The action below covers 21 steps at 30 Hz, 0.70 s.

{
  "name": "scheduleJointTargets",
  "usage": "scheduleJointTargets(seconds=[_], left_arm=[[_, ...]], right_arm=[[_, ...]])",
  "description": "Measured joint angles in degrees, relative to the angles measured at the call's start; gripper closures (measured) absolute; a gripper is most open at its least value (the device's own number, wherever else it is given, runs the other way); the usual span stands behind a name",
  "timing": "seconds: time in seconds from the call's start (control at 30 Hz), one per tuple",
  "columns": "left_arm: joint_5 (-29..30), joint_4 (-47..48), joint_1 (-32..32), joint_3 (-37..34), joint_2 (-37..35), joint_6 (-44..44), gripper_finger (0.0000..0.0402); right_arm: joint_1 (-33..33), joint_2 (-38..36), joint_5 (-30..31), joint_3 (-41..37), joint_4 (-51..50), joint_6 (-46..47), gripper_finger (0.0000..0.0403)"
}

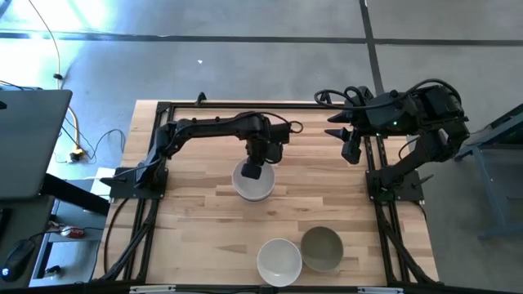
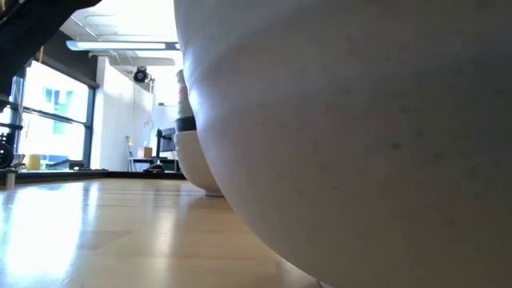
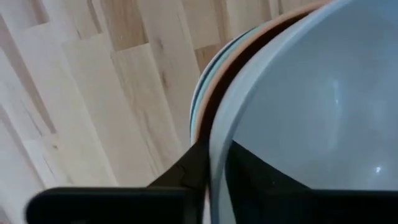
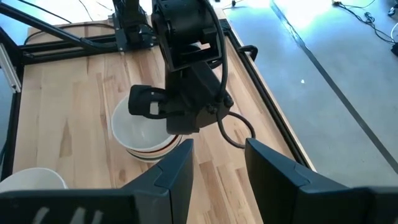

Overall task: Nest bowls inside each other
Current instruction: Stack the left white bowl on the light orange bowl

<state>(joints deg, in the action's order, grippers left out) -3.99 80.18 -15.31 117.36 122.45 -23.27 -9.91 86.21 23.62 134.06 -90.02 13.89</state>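
A stack of nested bowls stands at the table's middle; a white bowl is on top, with peach and mint rims showing under it. My left gripper points down over the stack's far-left side, shut on the top bowl's rim. A lone white bowl and an olive-grey bowl rest on their bases near the front edge. My right gripper hangs open, raised over the table's far right, holding nothing. My left gripper pinches the top white bowl's rim with one finger inside the bowl and one outside. The fingers come from above, pointing down. The bowl sits nested in the stack, level, not lifted.
The lone white bowl fills most of the low view, with the stack behind it. Black arm frames run along the left and right table edges. Bare wood lies between the stack and the front bowls.
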Motion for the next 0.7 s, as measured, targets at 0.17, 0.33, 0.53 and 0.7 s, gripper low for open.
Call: scheduleJointTargets(seconds=[0.17,0.33,0.53,0.7], left_arm=[[1.3,-0.3,0.4,0.6,-0.5,0.1,0.0313],[2.6,-0.2,0.4,2.3,-0.5,0.1,0.0285],[5.0,-0.2,0.5,2.7,-0.5,0.1,0.0275],[7.2,0.9,0.9,2.7,-0.5,0.1,0.0282]], right_arm=[[0.0,0.0,-0.3,0.0,0.0,0.0,0.0265],[0.0,0.0,-0.4,0.0,0.0,0.1,0.0265],[0.0,0.0,-1.7,0.0,0.0,0.2,0.0265],[0.0,0.0,-1.7,0.0,0.0,0.2,0.0265]])
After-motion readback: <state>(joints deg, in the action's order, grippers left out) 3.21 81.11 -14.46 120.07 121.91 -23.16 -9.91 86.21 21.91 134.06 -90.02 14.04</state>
